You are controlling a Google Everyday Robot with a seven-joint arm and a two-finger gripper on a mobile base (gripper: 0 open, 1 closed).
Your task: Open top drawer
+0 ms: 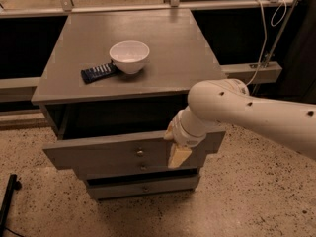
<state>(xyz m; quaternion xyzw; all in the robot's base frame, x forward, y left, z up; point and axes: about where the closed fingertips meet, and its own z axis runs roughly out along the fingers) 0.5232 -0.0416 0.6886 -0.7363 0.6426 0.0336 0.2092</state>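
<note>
The top drawer [98, 154] of a grey three-drawer cabinet stands pulled partway out, and its long front panel juts forward past the two drawers below. Its small round metal knob [140, 152] shows at the panel's centre. My gripper [177, 156] is at the end of the white arm [247, 112], which reaches in from the right. It sits at the top edge of the drawer front, just right of the knob and not on it. The drawer's inside is dark and hidden.
A white bowl [129, 57] and a dark blue flat object [98, 73] lie on the cabinet top [168, 48]. The two lower drawers [145, 186] are closed. A black object [7, 201] stands on the speckled floor at lower left. A cable [261, 33] hangs at right.
</note>
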